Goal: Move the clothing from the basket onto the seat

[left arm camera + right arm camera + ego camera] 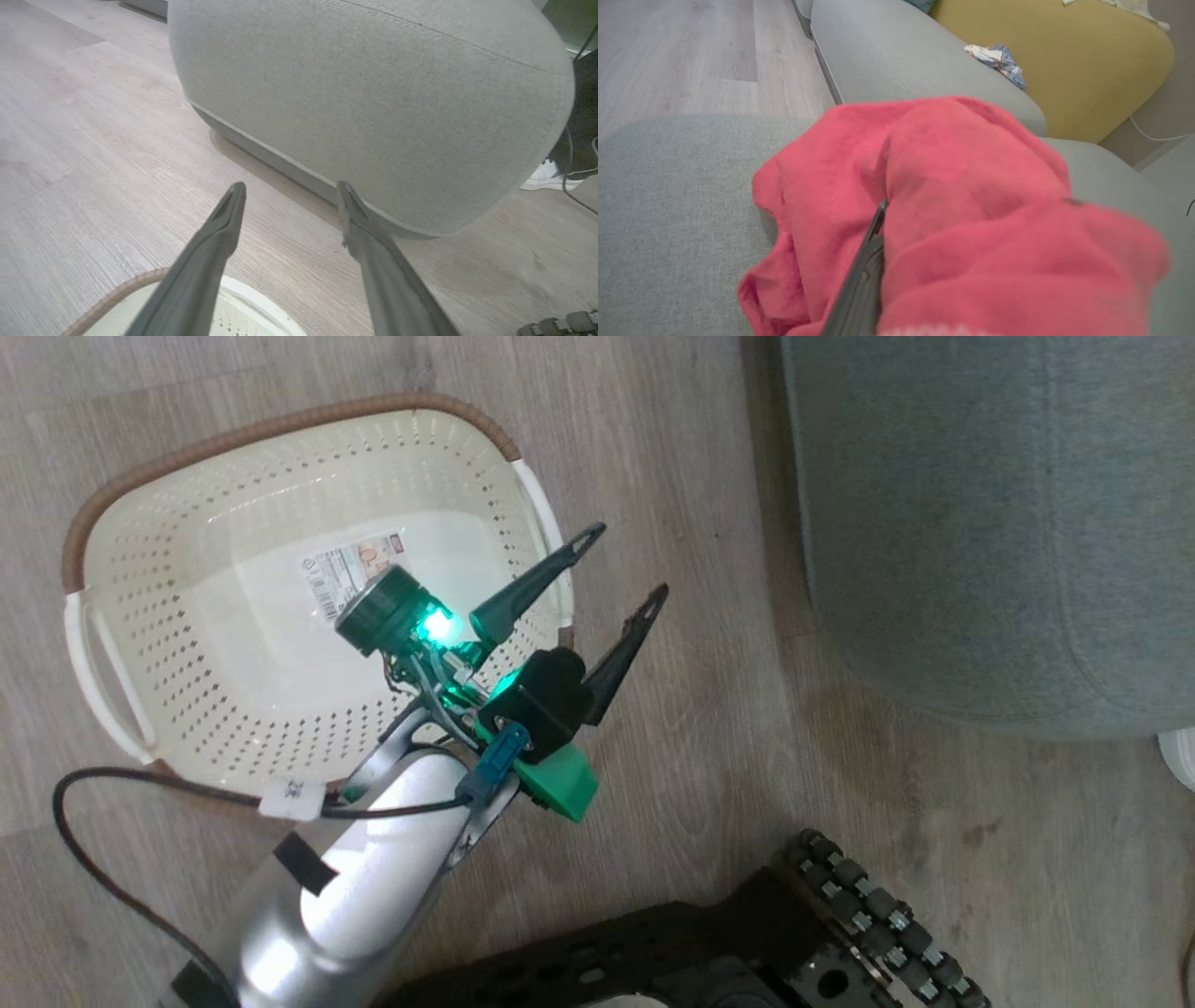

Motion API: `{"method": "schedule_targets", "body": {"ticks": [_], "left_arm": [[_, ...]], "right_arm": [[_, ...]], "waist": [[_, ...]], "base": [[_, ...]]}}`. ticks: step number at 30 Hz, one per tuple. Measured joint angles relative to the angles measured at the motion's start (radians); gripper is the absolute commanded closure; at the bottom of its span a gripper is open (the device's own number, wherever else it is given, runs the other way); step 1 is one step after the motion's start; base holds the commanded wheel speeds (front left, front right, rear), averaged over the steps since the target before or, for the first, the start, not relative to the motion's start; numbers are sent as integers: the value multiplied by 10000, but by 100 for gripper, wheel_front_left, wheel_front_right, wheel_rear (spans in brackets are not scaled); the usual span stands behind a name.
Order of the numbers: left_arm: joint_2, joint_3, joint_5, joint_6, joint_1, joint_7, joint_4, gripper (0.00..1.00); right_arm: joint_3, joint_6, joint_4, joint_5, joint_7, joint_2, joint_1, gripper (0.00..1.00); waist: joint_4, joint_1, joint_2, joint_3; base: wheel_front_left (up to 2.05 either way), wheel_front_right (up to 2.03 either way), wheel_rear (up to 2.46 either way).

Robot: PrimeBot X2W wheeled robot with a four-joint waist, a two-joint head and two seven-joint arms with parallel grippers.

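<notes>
The cream basket [131, 569] stands on the wood floor with only a paper label [350, 569] on its floor. My left gripper [621, 569] hovers open and empty over the basket's right rim, its fingers [224, 228] pointing toward the grey-green seat [980, 523]. In the right wrist view, red clothing [952, 186] is bunched around my right gripper [881, 210], which is shut on it over the seat [668, 196]. One dark finger [864, 275] shows; the fabric hides the other. I cannot tell whether the clothing rests on the cushion.
The robot's dark base and roller wheel [878, 915] sit at the lower right. A black cable [84, 859] loops by the left arm. A white shoe [546, 177] lies beside the seat. A yellow cushion [1064, 70] and a blue-white cloth [999, 58] lie beyond.
</notes>
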Motion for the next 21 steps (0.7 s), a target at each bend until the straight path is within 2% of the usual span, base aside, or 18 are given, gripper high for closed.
{"method": "schedule_targets", "body": {"ticks": [3,6,7,8,15,21], "left_arm": [[-2,-59,-2,86,-16,0,-4,0],[-2,-150,-2,113,-17,0,0,0],[-10,-192,-2,115,-19,0,-2,0],[-13,-221,-2,130,-22,0,-4,0],[-226,-510,-8,163,-333,0,-15,0],[-510,-562,-213,217,-323,0,-35,0]], "right_arm": [[309,0,706,171,0,6,-51,100],[499,0,869,293,0,21,-112,100],[575,0,880,334,0,35,-125,71],[671,0,878,370,0,52,-124,0],[1578,0,780,389,0,50,-11,0],[2801,0,472,387,0,8,896,0]], "waist": [[116,0,0,141],[128,0,0,160],[112,0,0,156],[86,0,0,137],[31,-1,0,-341],[-4,-2,0,-1151]], "base": [[0,0,0],[0,0,0],[0,0,0],[0,0,0],[0,0,0],[0,0,0]]}}
